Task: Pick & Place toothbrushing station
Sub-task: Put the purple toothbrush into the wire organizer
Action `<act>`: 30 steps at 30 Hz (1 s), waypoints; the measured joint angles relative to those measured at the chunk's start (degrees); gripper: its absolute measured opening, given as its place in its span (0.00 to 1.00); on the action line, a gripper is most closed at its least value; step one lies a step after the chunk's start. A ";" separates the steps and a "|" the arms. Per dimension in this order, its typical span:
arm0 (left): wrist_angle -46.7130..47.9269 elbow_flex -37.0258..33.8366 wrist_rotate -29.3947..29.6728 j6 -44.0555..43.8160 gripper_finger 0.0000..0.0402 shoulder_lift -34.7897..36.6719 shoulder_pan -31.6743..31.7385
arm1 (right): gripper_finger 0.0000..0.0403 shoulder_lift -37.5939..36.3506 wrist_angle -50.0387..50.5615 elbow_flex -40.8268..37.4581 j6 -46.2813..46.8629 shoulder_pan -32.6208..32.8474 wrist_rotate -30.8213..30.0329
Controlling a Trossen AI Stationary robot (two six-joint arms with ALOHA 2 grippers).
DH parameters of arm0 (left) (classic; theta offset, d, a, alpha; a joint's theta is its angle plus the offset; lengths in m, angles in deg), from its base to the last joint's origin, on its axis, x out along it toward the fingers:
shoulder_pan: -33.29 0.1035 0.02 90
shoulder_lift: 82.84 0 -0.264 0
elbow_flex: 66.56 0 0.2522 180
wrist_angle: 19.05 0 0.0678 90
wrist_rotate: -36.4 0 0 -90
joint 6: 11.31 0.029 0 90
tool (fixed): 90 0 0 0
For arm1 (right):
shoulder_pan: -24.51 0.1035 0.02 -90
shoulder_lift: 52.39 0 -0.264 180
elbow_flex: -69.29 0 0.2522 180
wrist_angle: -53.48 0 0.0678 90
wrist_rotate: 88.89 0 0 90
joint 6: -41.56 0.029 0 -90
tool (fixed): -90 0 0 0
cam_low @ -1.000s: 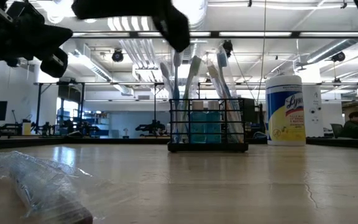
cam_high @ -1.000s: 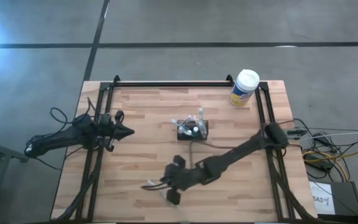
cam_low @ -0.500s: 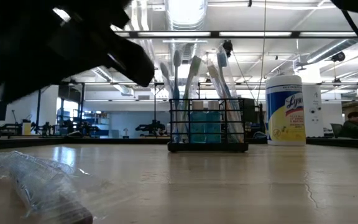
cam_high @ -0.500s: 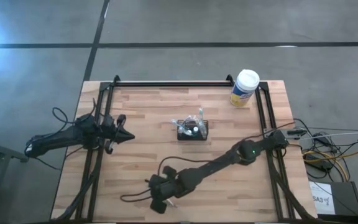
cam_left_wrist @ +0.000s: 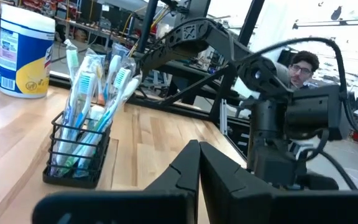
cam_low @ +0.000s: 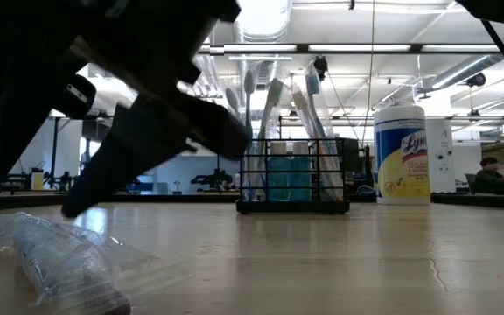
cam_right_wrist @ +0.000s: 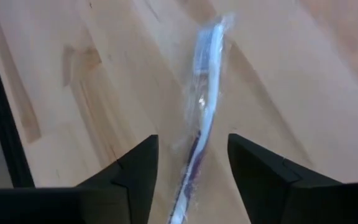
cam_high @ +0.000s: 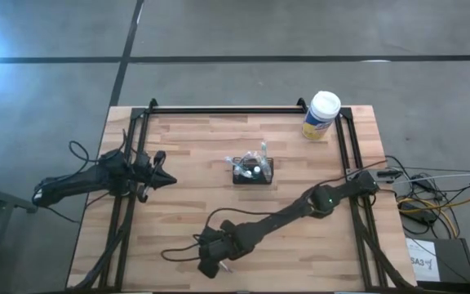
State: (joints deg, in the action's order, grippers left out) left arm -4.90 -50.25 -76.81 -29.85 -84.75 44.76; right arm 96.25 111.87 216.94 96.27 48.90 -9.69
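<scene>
The toothbrushing station, a small black wire caddy with several toothbrushes upright in it, stands on its base mid-table. A toothbrush in a clear wrapper lies flat near the table's near edge. My right gripper hangs open just above it, slanting down, one finger on either side of the brush's handle end, and I see no touch. In the high view it is at the near edge. My left gripper waits shut and level at the table's left, pointing toward the caddy.
A yellow canister with a white lid stands at the far right corner. Black frame rails run along the far, left and right sides. A person sits beyond the table. Bare wood lies between the caddy and the wrapped brush.
My right gripper has swung toward the table's near left and sunk toward the wrapped toothbrush, tipping further downward. Its fingers have spread apart. The caddy and the wrapped toothbrush have stayed put.
</scene>
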 joint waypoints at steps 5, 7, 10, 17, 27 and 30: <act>0.22 0.00 0.10 0.02 0.04 -0.02 0.00 | 0.49 1.38 -0.26 -0.07 -0.77 -0.02 1.02; 0.23 0.00 0.10 -0.02 0.03 -0.02 0.00 | 0.49 2.10 -0.23 -0.04 -1.48 -0.07 1.42; 0.24 0.00 0.12 -0.05 0.03 -0.04 0.00 | 0.47 2.57 0.18 -0.08 -3.16 -0.15 1.93; 0.28 0.00 0.12 -0.07 0.03 -0.04 0.04 | 0.32 2.60 1.47 -1.05 -6.37 -0.51 1.64; 1.20 0.00 0.16 2.03 0.03 -0.04 0.04 | 0.05 2.49 2.02 -0.35 -22.07 -1.11 -4.03; 1.22 0.00 0.16 2.59 0.03 -0.04 0.03 | 0.05 1.06 3.49 -0.53 -27.32 -1.37 -5.11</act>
State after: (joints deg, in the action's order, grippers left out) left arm -3.68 -50.25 -76.65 -27.26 -84.80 44.79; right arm 97.30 115.36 216.40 68.95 47.53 -14.80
